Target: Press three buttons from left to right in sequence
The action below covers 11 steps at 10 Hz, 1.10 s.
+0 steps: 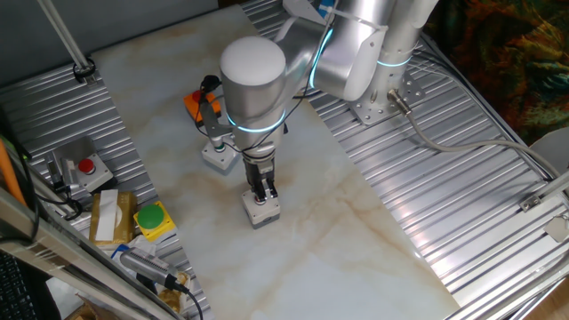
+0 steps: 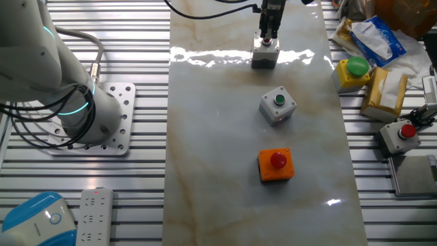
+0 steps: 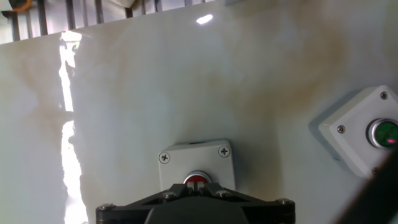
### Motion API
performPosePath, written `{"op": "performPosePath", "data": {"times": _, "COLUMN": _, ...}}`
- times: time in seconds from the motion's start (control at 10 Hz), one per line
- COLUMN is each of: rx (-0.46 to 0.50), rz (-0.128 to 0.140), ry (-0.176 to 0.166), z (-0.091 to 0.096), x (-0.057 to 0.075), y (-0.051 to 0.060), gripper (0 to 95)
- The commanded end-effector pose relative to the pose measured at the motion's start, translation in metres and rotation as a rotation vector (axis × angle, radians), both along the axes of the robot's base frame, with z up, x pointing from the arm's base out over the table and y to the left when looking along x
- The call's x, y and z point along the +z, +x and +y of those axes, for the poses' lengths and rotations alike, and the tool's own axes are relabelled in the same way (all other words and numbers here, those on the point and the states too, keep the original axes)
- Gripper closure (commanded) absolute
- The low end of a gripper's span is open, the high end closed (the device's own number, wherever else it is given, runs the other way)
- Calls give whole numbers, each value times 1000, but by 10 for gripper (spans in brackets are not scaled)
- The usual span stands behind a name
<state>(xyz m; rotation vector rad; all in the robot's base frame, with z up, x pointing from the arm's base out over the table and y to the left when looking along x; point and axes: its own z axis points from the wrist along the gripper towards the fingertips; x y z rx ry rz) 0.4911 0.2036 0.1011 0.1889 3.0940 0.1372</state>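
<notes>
Three button boxes lie in a row on the marble table (image 2: pixel 218 137). The orange box with the red button (image 2: pixel 276 165) shows partly behind the arm in one fixed view (image 1: pixel 197 101). The grey box with the green button (image 2: pixel 278 104) is also in the hand view (image 3: pixel 367 134). The grey box with the red button (image 2: pixel 265 55) sits under my gripper (image 1: pixel 263 194). In the hand view the fingertips (image 3: pixel 196 185) are together and rest on that box's red button (image 3: pixel 196 178). The gripper stands upright over it (image 2: pixel 271 33).
A yellow box with a large green button (image 2: pixel 354 70) and a grey red-button box with cables (image 2: pixel 403 134) lie on the ribbed metal beside the marble. A power strip (image 2: pixel 95 215) lies near the robot base (image 2: pixel 102 130). Boxes and packets crowd the side by the yellow box.
</notes>
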Motion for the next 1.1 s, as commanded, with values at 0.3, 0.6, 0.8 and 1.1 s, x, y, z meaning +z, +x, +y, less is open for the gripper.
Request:
{"op": "performPosePath", "data": {"times": 0.3, "rx": 3, "rz": -3, "ry": -31, "z": 0, "x": -1, "y": 0, "gripper": 950}}
{"op": "performPosePath", "data": {"times": 0.6, "rx": 1, "rz": -41, "ry": -34, "z": 0, "x": -4, "y": 0, "gripper": 950}}
{"op": "performPosePath", "data": {"times": 0.8, "rx": 15, "rz": -29, "ry": -92, "z": 0, "x": -5, "y": 0, "gripper": 950}}
{"op": "performPosePath", "data": {"times": 1.1, "rx": -1, "rz": -67, "ry": -10, "z": 0, "x": -5, "y": -1, "gripper": 950}}
